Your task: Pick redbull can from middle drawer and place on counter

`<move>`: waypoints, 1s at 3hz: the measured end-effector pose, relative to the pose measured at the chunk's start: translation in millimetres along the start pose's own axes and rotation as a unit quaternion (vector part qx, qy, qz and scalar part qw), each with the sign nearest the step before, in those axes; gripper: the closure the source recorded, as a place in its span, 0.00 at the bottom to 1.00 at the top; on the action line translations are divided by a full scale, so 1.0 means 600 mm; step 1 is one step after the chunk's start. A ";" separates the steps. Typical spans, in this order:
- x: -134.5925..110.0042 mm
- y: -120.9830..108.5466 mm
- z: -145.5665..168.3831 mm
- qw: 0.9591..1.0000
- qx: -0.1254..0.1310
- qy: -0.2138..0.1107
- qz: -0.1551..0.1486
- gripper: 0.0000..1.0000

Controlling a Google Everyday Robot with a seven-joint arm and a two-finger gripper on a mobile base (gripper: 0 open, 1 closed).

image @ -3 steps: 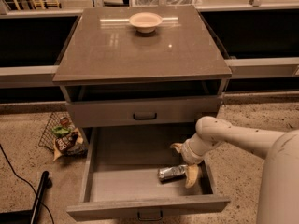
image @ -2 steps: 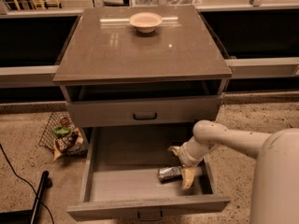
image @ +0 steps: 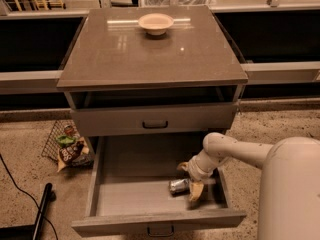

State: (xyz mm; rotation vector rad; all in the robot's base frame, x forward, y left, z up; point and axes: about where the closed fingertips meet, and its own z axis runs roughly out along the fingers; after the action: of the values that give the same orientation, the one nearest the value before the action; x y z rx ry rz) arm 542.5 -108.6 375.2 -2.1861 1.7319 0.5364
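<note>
The redbull can (image: 177, 185) lies on its side on the floor of the pulled-out middle drawer (image: 125, 194), towards the front right. My gripper (image: 189, 180) reaches down into the drawer from the right. Its tan fingers are apart, one behind the can's right end (image: 183, 167) and one in front of it (image: 195, 191), so the can's right end sits between them. The counter (image: 150, 54) is the glossy grey-brown top of the cabinet above.
A tan bowl (image: 155, 23) stands at the back of the counter. A shut drawer front with a dark handle (image: 155, 125) is above the open drawer. A wire basket with snack packets (image: 67, 146) sits on the floor to the left. A black pole (image: 40, 211) lies at the lower left.
My arm has shifted a little to the left, bringing the fingers closer around the can's right end. The can has not visibly moved.
</note>
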 end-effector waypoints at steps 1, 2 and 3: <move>0.003 -0.003 0.015 1.000 -0.002 -0.004 0.002 0.42; 0.004 -0.003 0.015 1.000 -0.002 -0.004 0.002 0.65; 0.004 -0.003 0.006 1.000 0.005 -0.009 -0.003 0.89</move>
State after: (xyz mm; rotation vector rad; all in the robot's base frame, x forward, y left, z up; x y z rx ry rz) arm 544.4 -108.6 370.6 -2.1725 1.7140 0.5427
